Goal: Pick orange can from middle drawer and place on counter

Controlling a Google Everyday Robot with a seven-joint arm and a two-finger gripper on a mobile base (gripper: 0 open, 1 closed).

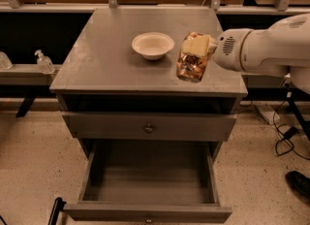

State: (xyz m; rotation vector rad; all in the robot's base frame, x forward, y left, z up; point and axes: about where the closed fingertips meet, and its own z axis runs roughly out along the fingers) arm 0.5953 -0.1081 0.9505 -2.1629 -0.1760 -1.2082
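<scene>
The gripper (196, 45), on a smooth white arm (271, 49), is clamped on the top of the shiny, dented orange can (193, 66). The can tilts over the right side of the dull, scuffed grey counter (106, 59), near a round white bowl (152, 44). Below, the boxy middle drawer (150, 180) stands pulled out.
</scene>
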